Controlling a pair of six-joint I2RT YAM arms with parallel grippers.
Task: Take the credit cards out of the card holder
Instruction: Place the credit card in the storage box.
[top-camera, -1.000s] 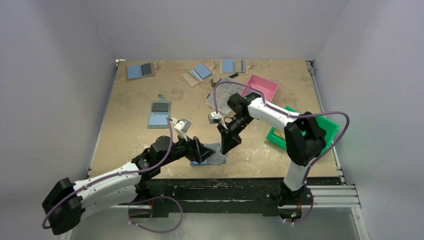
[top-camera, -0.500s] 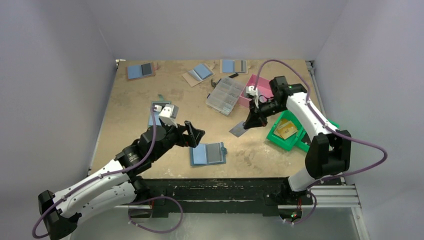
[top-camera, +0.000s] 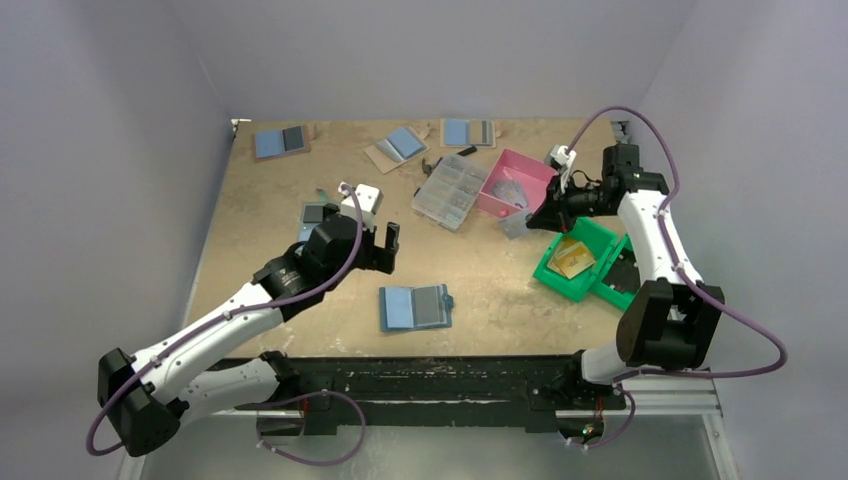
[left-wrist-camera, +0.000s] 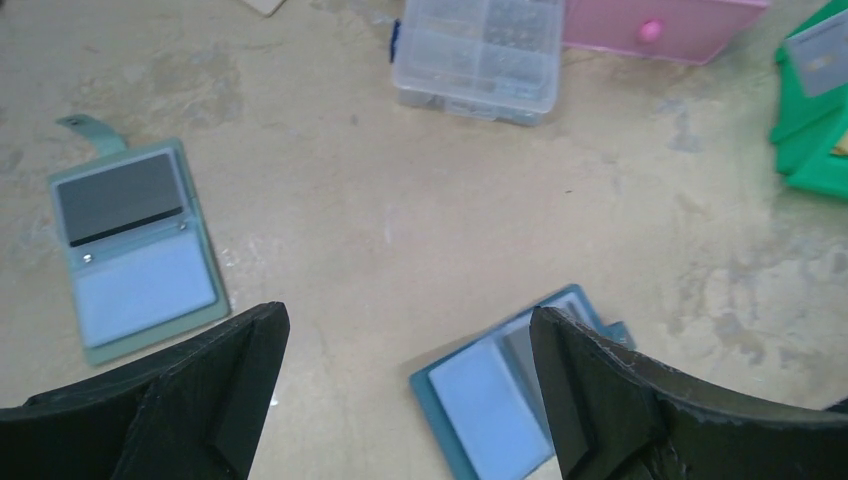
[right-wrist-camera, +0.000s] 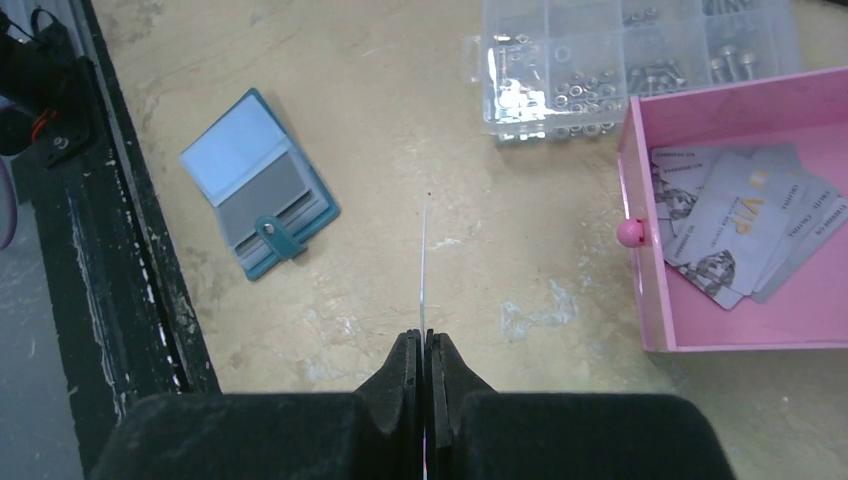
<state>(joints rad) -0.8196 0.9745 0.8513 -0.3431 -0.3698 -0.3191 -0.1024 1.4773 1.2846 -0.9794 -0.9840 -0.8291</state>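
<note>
The card holder (top-camera: 415, 307) lies open and flat near the table's front edge, with one blue half, one grey half and a teal edge. It also shows in the left wrist view (left-wrist-camera: 500, 390) and the right wrist view (right-wrist-camera: 258, 180). My right gripper (top-camera: 538, 218) is shut on a thin grey credit card (top-camera: 515, 225), held above the table just in front of the pink tray (top-camera: 545, 172). In its wrist view the card (right-wrist-camera: 424, 270) stands edge-on out of the shut gripper (right-wrist-camera: 424, 342). My left gripper (top-camera: 385, 248) is open and empty, raised behind and left of the holder (left-wrist-camera: 405, 320).
The pink tray (right-wrist-camera: 640, 270) holds several loose cards (right-wrist-camera: 740, 230). A clear parts box (top-camera: 450, 190) sits left of it and a green tray (top-camera: 590, 232) to its right. A holder with a black panel (top-camera: 322, 215) lies by the left arm. Three more holders lie along the back edge.
My right arm has swung right and back with the card, from the holder to the front of the pink tray. My left arm has lifted off the holder and drawn back.
</note>
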